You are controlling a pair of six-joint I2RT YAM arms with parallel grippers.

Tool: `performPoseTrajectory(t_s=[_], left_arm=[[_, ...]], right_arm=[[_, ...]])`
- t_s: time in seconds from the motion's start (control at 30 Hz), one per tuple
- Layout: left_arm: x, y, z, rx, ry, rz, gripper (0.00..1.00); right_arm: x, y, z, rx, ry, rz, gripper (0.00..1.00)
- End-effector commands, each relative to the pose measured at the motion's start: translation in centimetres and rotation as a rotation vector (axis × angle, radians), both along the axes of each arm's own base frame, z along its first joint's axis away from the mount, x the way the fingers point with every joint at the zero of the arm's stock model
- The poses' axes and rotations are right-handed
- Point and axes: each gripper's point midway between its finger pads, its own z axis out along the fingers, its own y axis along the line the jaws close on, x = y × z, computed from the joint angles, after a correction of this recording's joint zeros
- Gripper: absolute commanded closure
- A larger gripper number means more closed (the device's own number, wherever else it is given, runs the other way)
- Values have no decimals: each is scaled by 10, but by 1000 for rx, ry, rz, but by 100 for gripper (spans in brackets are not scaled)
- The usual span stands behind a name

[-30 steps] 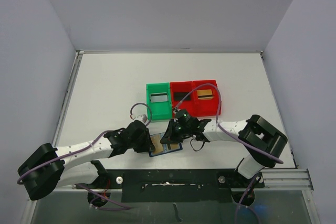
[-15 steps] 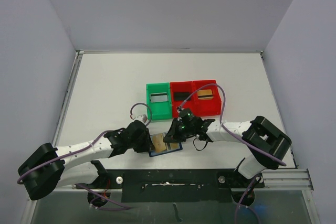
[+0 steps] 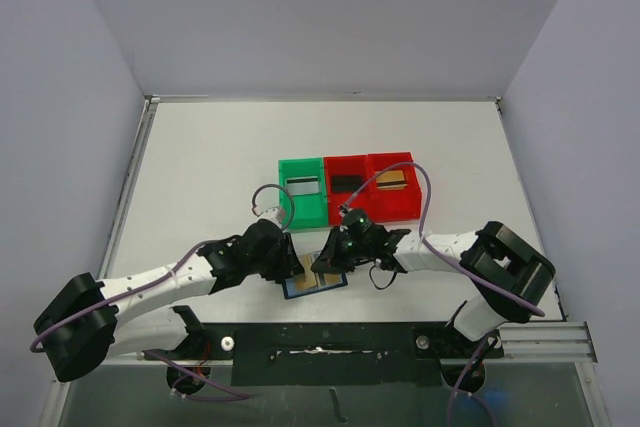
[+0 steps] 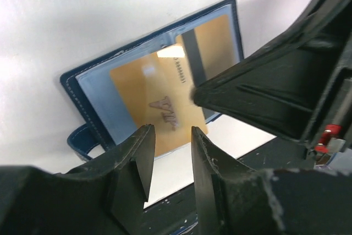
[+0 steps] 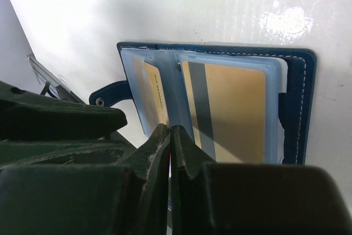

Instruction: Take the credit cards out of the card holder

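- The right pincer (image 5: 168,131) is closed to a thin slit. Its tips are down on the fold between the two pockets of the holder (image 5: 300,108). Whether it pinches anything there I cannot tell.
- The left pincer (image 4: 171,130) is a little open and grips nothing. It is poised over the near edge of the plain card (image 4: 146,94); contact cannot be made out.
- The two pincers face each other across the holder, close together but apart.
- The holder lies open and flat under both of them, with its blue-grey pockets up. Its strap (image 5: 104,96) sticks out on the left pincer's side.
- There are two cards in the holder, both gold. The plain card lies on the half nearer the left pincer. The striped card (image 5: 231,108) sits in the pocket on the other side of the right pincer's tips.
- There are three bins in a row just beyond the pincers. The green bin (image 3: 300,211) is beyond the left pincer. The middle red bin (image 3: 347,164) is beyond the right pincer, and the end red bin (image 3: 393,211) is further to that side.
- Each bin holds one card: a grey card (image 3: 302,185), a dark card (image 3: 347,184) and a gold card (image 3: 390,179).
- All of this is on a white table (image 3: 210,167), with a black strip (image 3: 330,337) along the edge behind the pincers.
- Pale, bare walls (image 3: 330,17) close in the other three sides.
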Motion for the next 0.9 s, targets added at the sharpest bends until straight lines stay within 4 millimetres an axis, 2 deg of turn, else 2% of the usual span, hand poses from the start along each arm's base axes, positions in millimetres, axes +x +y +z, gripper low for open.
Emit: performPoseTrajectory(t_s=[0.0, 0.07, 0.13, 0.33, 0.43, 0.6, 0.87], left_arm=[[16, -19, 32, -88, -84, -15, 68], [14, -23, 29, -113, -81, -26, 68], [11, -21, 18, -104, -60, -23, 70], [-2, -1, -28, -7, 25, 15, 78], [-7, 11, -44, 42, 52, 40, 82], [-9, 15, -43, 34, 45, 45, 85], [-14, 21, -47, 39, 55, 48, 86]], right_arm=[[7, 5, 8, 40, -25, -15, 100], [7, 5, 7, 40, -22, -15, 100], [7, 5, 8, 40, -22, -18, 100], [8, 5, 10, 41, -28, -18, 100], [7, 5, 8, 39, -22, -15, 100], [7, 8, 8, 53, -20, -1, 99], [6, 13, 9, 79, -29, 30, 87]])
